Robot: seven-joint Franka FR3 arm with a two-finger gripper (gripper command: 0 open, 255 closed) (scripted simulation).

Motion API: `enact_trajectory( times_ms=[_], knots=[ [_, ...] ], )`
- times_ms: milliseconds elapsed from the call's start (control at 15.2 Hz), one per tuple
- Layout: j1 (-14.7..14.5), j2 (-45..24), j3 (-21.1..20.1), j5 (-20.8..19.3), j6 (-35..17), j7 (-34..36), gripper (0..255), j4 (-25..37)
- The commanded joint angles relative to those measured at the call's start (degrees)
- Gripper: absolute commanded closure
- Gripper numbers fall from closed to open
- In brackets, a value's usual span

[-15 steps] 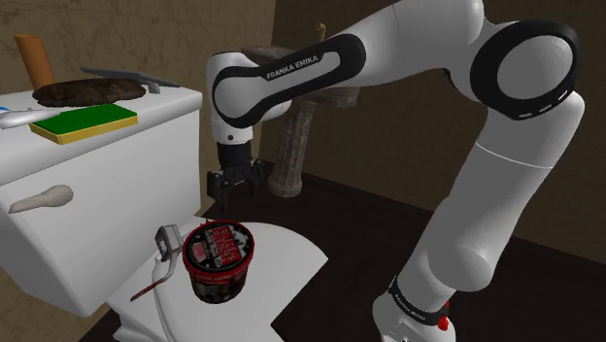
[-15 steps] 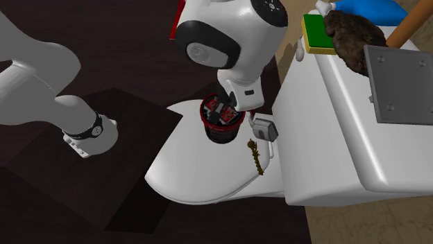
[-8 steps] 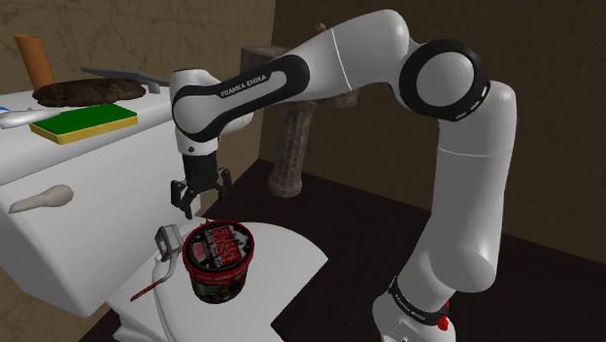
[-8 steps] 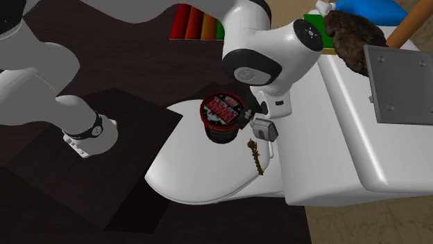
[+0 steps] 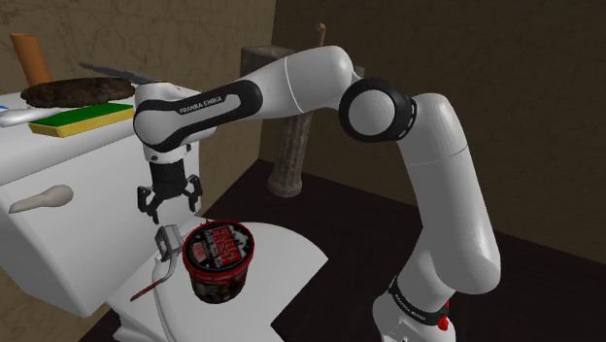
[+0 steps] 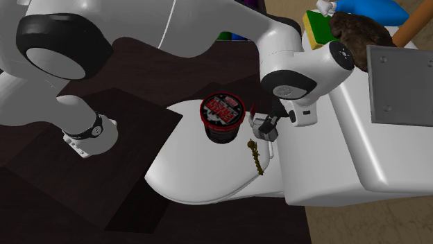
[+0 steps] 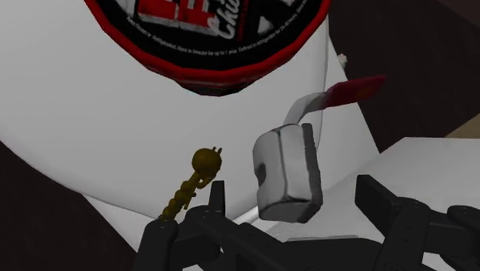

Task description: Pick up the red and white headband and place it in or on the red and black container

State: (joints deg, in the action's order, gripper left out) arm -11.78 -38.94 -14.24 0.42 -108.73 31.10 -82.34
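The headband (image 5: 165,241) lies on the white toilet lid (image 5: 282,255), beside the tank. It has a grey-white block end (image 7: 288,171) and a thin red strip (image 7: 351,90). The red and black container (image 5: 219,258) stands upright on the lid, close to the headband. In the second exterior view the container (image 6: 221,116) is left of the headband's block (image 6: 264,129). My gripper (image 5: 168,203) hangs open just above the headband. In the wrist view the gripper (image 7: 296,206) has the block between its spread fingers, which do not touch it.
A small brown beaded piece (image 7: 187,192) lies on the lid next to the headband. The white tank (image 5: 87,185) rises close behind the gripper and carries a green sponge (image 5: 80,119), a brown lump (image 5: 73,91) and a grey plate (image 6: 404,84). A dark floor (image 5: 369,233) surrounds the toilet.
The arm swung towards the shoulder view's left, carrying the open gripper from above the container to above the headband and a little lower. The headband and container have not moved.
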Motion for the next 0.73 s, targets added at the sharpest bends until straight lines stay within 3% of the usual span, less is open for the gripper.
enact_trajectory(
  times_ms=[0, 660],
  knots=[
    [-1.21, -6.19, 0.53, -0.39, 1.76, 1.26, 0, 8.13],
    [-2.82, -7.15, 2.48, 0.91, -3.37, 0.58, 0, 4.18]
  ],
)
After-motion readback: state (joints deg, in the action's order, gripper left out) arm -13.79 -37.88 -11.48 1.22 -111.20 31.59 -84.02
